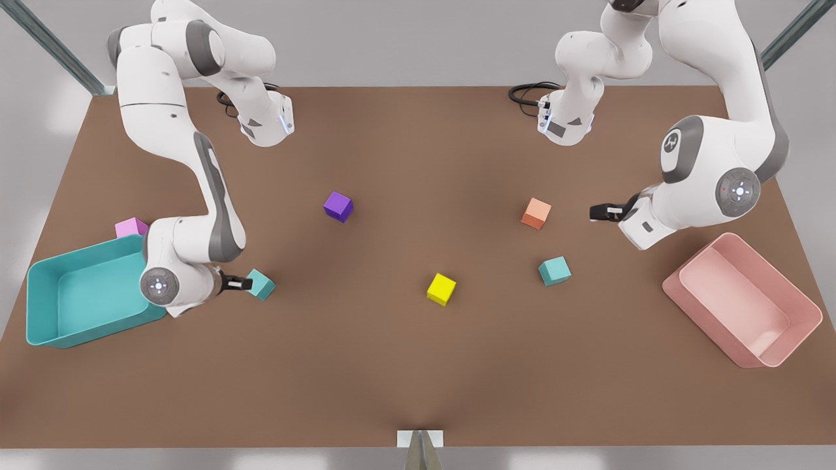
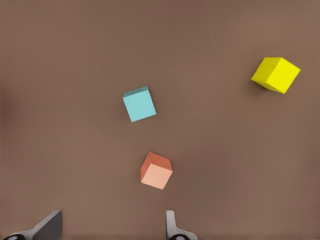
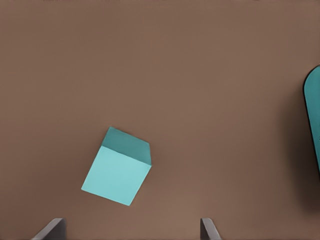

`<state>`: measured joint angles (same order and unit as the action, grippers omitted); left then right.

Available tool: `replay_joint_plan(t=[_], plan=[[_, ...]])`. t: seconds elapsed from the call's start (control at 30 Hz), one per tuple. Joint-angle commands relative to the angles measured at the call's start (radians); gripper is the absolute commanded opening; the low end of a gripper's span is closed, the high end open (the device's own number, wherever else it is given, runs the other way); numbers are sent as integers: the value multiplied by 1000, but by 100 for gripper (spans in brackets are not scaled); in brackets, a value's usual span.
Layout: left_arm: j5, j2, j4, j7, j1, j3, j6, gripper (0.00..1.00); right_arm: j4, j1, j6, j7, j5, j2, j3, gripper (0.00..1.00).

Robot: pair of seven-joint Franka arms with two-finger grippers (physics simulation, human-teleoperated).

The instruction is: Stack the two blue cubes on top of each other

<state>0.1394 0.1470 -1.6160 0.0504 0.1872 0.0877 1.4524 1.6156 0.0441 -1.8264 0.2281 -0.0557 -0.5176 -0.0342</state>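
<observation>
Between the spread fingers (image 3: 55, 227) of the right gripper (image 1: 236, 282), a teal cube (image 3: 117, 167) sits on the bench (image 1: 405, 365), untouched and turned at an angle to the fingers. In the front view this gripper hangs low at the front view's left, its dark tips just beside that cube (image 1: 261, 284), with the teal bin (image 1: 46, 307) close behind the arm and its rim (image 3: 312, 120) at the edge of the right wrist view. A pink cube (image 1: 130, 227) peeks out past the bin's far wall.

The left gripper (image 1: 604, 212) is at the front view's right, fingers (image 2: 47, 227) apart and holding nothing; it hovers above bare bench near an orange cube (image 1: 536, 213). Its wrist view looks down on the orange cube (image 2: 156, 171), then the second teal cube (image 2: 139, 103) beyond it, and a yellow cube (image 2: 276, 74) farther off. That second teal cube (image 1: 554, 270) rests well apart from the first, with the yellow cube (image 1: 441, 288) between them; a purple cube (image 1: 338, 206) and a pink bin (image 1: 800, 326) lie elsewhere.

I judge the step in hand to be the approach for the first pick; neither cube is lifted yet. The next move calls for the right gripper to square its fingers to the cube's faces, settle around it and close, before carrying it over to the other cube.
</observation>
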Motion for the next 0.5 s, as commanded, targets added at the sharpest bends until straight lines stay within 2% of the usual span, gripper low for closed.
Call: replay_joint_plan(t=[0.0,0.07,0.13,0.2,0.47], plan=[[0,-1,1,3,0,0,-4,100,30,-3,-169,255,2,11,0,100],[0,-3,30,6,3,-2,-6,100,142,-3,-386,313,4,57,0,100],[0,-1,30,3,5,-3,-6,100,153,-3,-404,335,8,60,0,100],[0,-3,30,3,3,-3,-26,100,217,-3,-519,344,11,74,-1,100],[-14,-10,102,2,2,-16,-21,100,326,-3,-524,376,23,82,-6,100]])
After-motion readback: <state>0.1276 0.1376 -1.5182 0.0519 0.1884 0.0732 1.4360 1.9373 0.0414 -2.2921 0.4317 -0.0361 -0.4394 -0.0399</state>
